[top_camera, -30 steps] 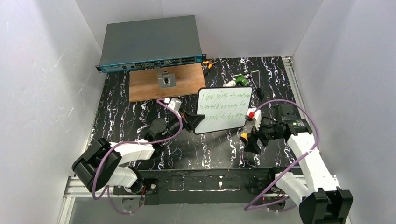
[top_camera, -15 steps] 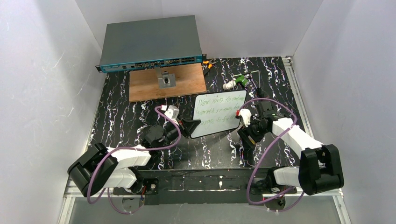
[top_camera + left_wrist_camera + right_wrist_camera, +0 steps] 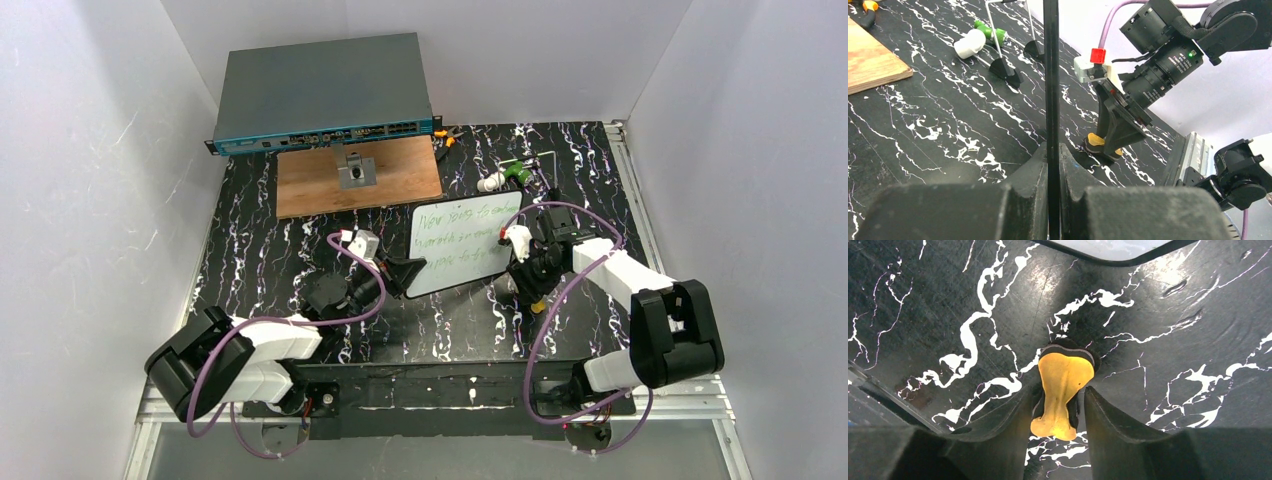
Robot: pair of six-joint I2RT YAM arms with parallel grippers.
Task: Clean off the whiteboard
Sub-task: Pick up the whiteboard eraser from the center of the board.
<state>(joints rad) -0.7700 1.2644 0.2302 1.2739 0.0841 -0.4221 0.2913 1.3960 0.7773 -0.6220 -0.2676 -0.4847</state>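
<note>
The whiteboard (image 3: 465, 243), glossy white with green handwriting, is held tilted above the black marbled table. My left gripper (image 3: 408, 272) is shut on its lower left edge. In the left wrist view the board shows edge-on as a thin dark strip (image 3: 1051, 75) clamped between the fingers (image 3: 1068, 170). A small yellow-topped eraser (image 3: 1063, 385) with a black base rests on the table just under the board's right end. My right gripper (image 3: 1055, 405) points down over it, both fingers closing in on the eraser's sides. The eraser (image 3: 1098, 142) and right gripper (image 3: 1115, 132) also show in the left wrist view.
A brown wooden board (image 3: 300, 185) carrying a small metal block lies at the back left. A grey network switch (image 3: 320, 90) sits behind it. A green-handled and a white-handled screwdriver (image 3: 505, 175), a thin wire stand (image 3: 552, 170) and orange-handled pliers (image 3: 447, 135) lie at the back. White walls enclose the table.
My right arm swung in to the left and came down over the eraser, its jaws narrowing round it. The left arm shifted the whiteboard slightly left and lower.
</note>
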